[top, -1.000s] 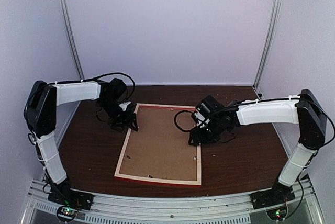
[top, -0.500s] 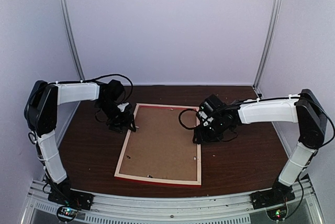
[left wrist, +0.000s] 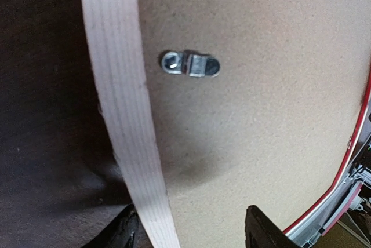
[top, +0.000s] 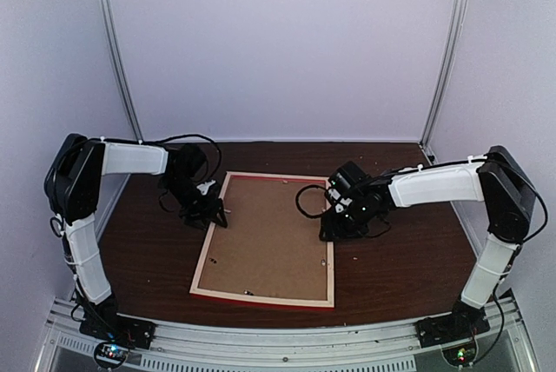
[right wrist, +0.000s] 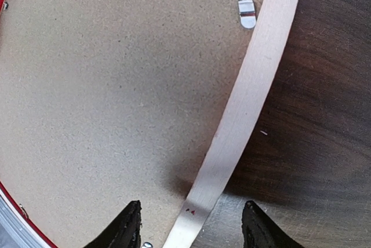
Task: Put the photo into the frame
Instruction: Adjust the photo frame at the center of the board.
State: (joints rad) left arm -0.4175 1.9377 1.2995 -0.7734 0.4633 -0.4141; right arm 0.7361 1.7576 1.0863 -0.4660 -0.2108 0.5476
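Observation:
The frame point(top: 261, 296) lies face down on the dark table, its pale wood back up and a red edge along the near side. A plain brown backing board point(top: 269, 233) fills it. The photo is hidden. My left gripper point(top: 213, 214) hangs open over the left rail point(left wrist: 119, 86), one finger point(left wrist: 124, 233) outside it and the other point(left wrist: 261, 230) above the board. My right gripper point(top: 328, 231) is open astride the right rail point(right wrist: 255, 86), with the fingers point(right wrist: 127, 225) apart and nothing held.
Small metal turn clips sit on the board near each rail: one clip point(left wrist: 191, 64) in the left wrist view, another clip point(right wrist: 246, 9) in the right wrist view. Dark wood table point(top: 400, 259) surrounds the frame. White walls enclose the back and sides.
The left arm has dropped lower and its gripper is still over the frame's left rail, its jaws narrowing a little. The right gripper has barely shifted.

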